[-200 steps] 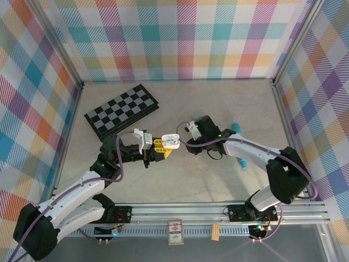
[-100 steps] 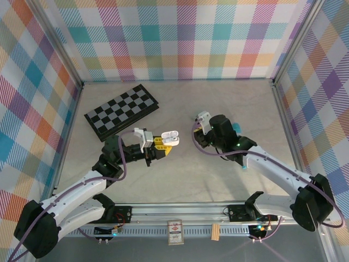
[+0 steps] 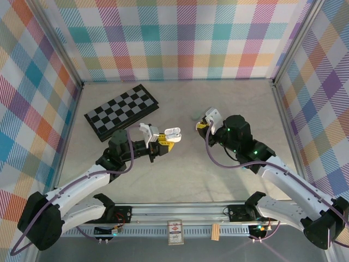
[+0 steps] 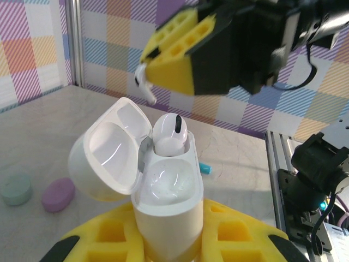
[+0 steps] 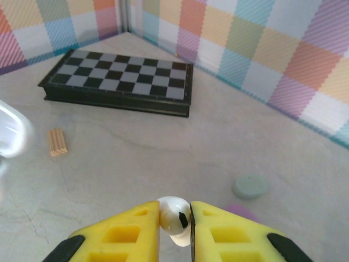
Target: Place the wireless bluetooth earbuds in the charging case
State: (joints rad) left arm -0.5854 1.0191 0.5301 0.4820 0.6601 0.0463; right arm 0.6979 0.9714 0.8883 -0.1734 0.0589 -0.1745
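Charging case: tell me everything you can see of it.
The charging case is glossy white plastic, pebble-shaped, held upright off the table between the left hand's yellow fingers. Its hinged lid is swung open. One white earbud sits in the far socket; the near socket is empty.

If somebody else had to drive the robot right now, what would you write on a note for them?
Left end effector: shut on the open white charging case, held upright with its lid tipped back.
Right end effector: shut on a loose white earbud, up in the air close to the case but apart from it.
Done: one seated earbud stands in the case's far slot.
Left to do: the near slot is empty. Lower that loose earbud into it, then let go.
Also: a mint case and a purple case lie on the table.
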